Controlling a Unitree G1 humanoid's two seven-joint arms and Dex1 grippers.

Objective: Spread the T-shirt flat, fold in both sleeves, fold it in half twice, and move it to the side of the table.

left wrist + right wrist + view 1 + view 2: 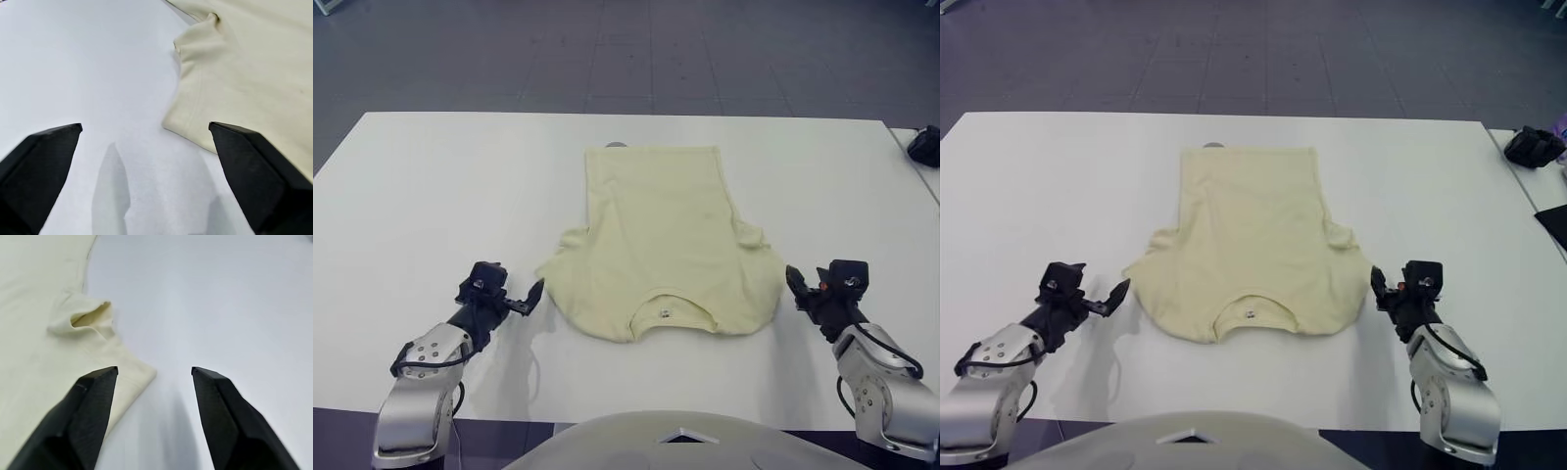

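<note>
T-shirt (661, 245), pale yellow, is laid out at the middle of the white table (431, 196), with the collar turned toward the robot and the hem away from it. At the left, the left gripper (145, 126) is held low with fingers wide apart just beside the left sleeve (558, 266). At the right, the right gripper (154, 368) is likewise parted beside the bunched right sleeve (759, 245).

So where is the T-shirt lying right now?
In the head views the T-shirt lies mid-table on the white table, collar toward the robot, between the open left gripper and the open right gripper, each beside a sleeve.
</note>
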